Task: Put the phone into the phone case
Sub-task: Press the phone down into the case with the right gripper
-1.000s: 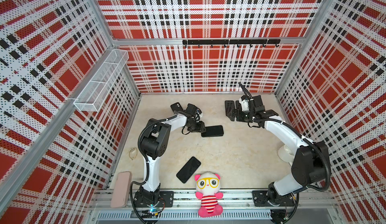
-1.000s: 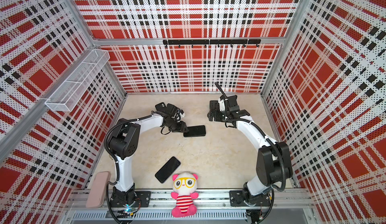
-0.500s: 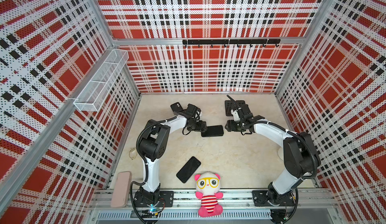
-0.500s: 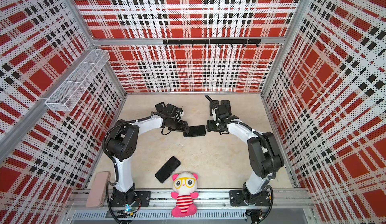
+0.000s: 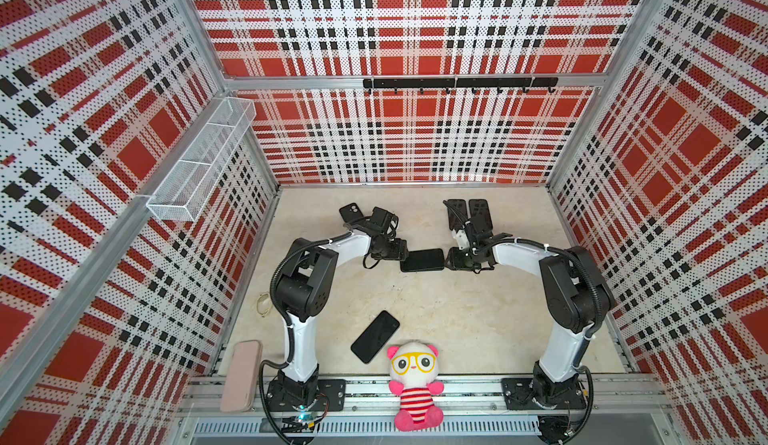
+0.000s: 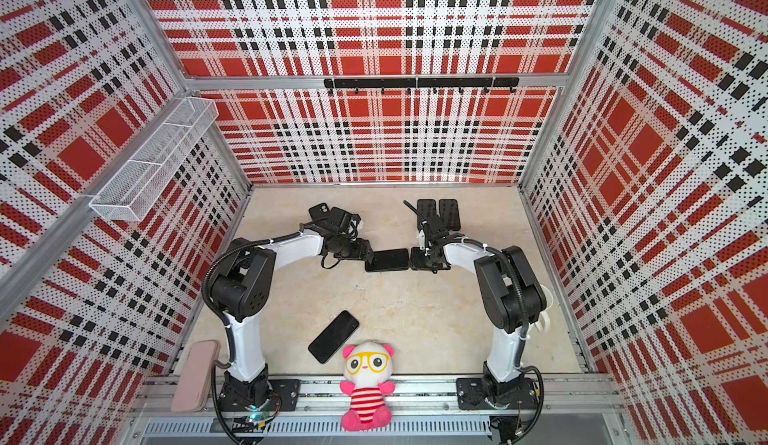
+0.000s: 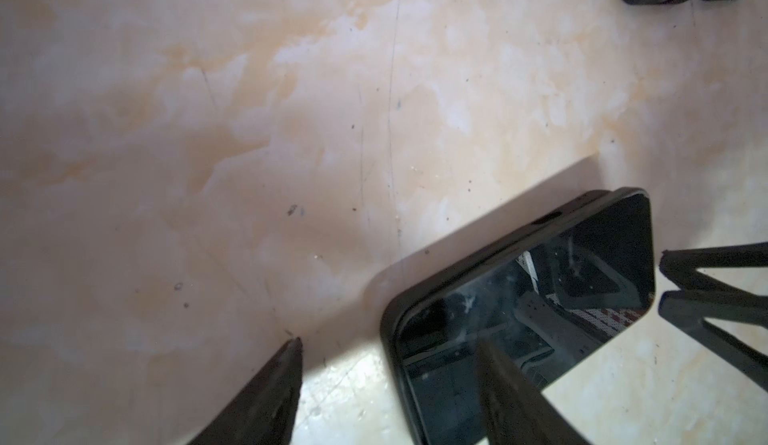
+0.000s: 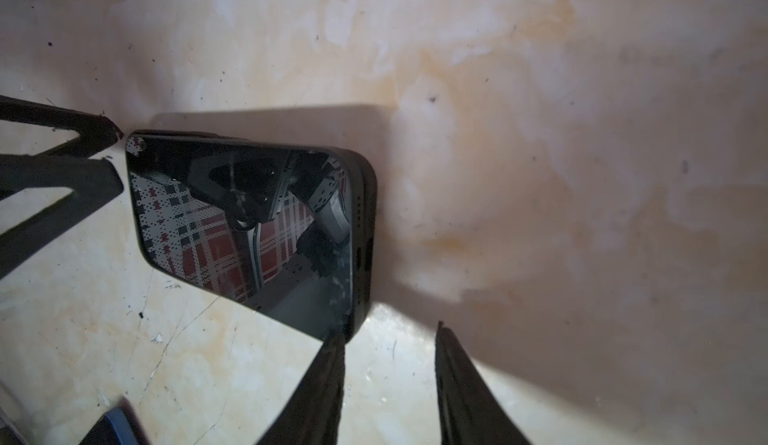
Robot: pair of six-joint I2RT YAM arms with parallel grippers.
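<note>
A black phone (image 5: 422, 260) (image 6: 387, 260) lies screen up at mid-floor, with the dark rim of a phone case (image 7: 387, 322) (image 8: 362, 214) around it. My left gripper (image 5: 401, 252) (image 7: 389, 340) is at the phone's left end and open. One of its fingers (image 7: 498, 380) is over the screen and the other rests on the floor. My right gripper (image 5: 451, 258) (image 8: 388, 330) is at the phone's right end with its jaws apart and nothing between them. One of its fingertips (image 8: 336, 339) touches the cased phone's corner.
A second black phone (image 5: 375, 336) lies near a pink plush toy (image 5: 415, 384) at the front. Two black cases (image 5: 467, 210) lie at the back right and another (image 5: 350, 213) at the back left. A pink case (image 5: 241, 374) and glasses (image 5: 264, 303) are by the left wall.
My right gripper has moved from the back cases to the phone's right end, and its jaws have narrowed. My left gripper has stayed at the phone's left end.
</note>
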